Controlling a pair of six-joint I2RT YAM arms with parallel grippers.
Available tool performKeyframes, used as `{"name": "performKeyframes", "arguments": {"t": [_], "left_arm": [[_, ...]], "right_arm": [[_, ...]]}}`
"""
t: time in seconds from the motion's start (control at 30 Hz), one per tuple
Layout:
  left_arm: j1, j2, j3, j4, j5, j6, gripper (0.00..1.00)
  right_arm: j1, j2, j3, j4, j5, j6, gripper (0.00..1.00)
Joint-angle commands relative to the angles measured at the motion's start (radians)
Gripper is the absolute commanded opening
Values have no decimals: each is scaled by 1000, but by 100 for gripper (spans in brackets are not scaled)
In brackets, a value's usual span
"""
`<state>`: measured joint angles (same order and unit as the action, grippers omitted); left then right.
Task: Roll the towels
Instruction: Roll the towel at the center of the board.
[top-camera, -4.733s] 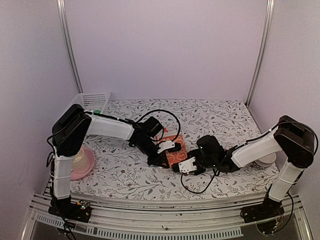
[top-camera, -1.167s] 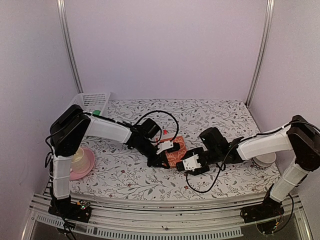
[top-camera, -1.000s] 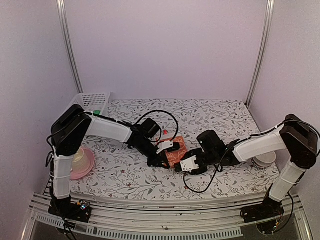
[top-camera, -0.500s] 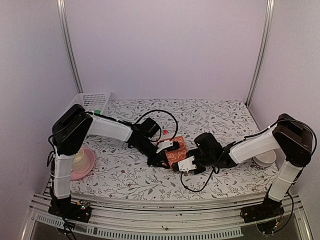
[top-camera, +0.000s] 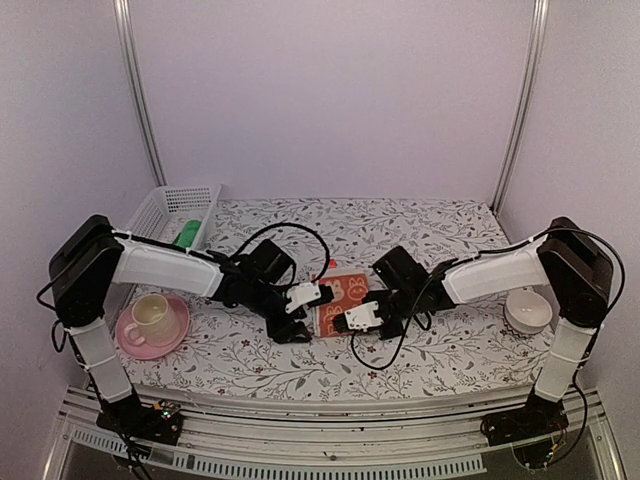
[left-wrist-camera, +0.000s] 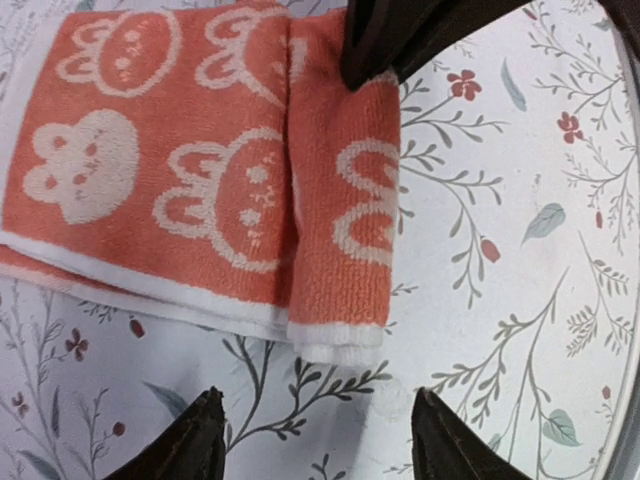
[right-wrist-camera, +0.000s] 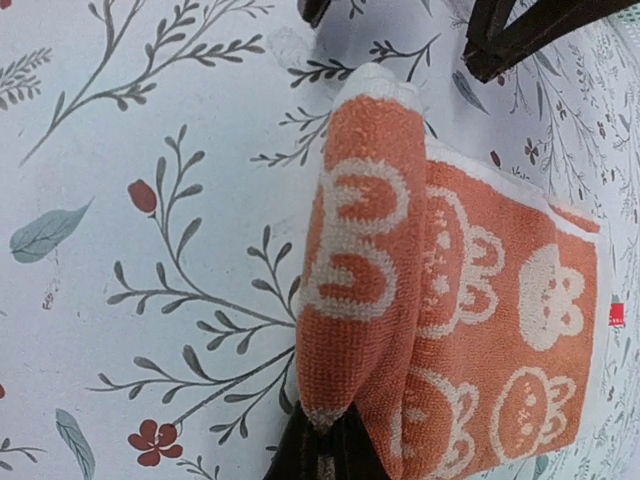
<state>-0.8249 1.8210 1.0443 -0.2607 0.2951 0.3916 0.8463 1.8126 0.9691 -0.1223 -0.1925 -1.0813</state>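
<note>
**Ana:** Where is the orange towel (left-wrist-camera: 150, 170)?

**Ben:** It lies in the middle of the table (top-camera: 450, 235), between the two arms. It has white bunnies on it. Its near edge is turned over into one small roll (left-wrist-camera: 345, 220).

**Ana:** What are the grippers doing?

**Ben:** The right gripper (right-wrist-camera: 320, 452) is pinching the right end of the roll. The left gripper (left-wrist-camera: 318, 405) has its fingers spread wide. It sits just off the left end of the roll and holds nothing.

**Ana:** So which step is this?

**Ben:** I think the rolling has only just begun. Most of the towel is flat.

**Ana:** What comes next?

**Ben:** My guess is the left gripper must close on its end. Then both must turn the roll toward the far side together, so it comes out straight and tight.

**Ana:** And the green towel (top-camera: 187, 236)?

**Ben:** It is in the white basket (top-camera: 165, 205) at the far left. I cannot tell if it is rolled.

**Ana:** Any words to read?

**Ben:** No. There is a tiny red tag (right-wrist-camera: 612, 315) on the orange towel's edge, but it is too small to read.
</note>
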Motion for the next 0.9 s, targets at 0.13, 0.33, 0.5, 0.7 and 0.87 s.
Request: {"name": "performKeyframes", "arguments": {"t": [0.13,0.33,0.5,0.7,0.87], "left_arm": [[-137,-151,-258,382,-363,88,54],[-198,-200,-371,587,-445,214,43],[-258,-136,-361,664,-548,322,34],[-285,-43,-333,731,-590,428,30],[-289,13,-314,772,-617,470,29]], "right_arm": [[-71,205,325,-501,-237,68,4],[-117,377,528,-776,-333,81,5],[-142,483,662,-923,-382,98,5],[-166,590,780,-1045,-426,103,7],[-168,607,786,-1060,-426,99,7]]}}
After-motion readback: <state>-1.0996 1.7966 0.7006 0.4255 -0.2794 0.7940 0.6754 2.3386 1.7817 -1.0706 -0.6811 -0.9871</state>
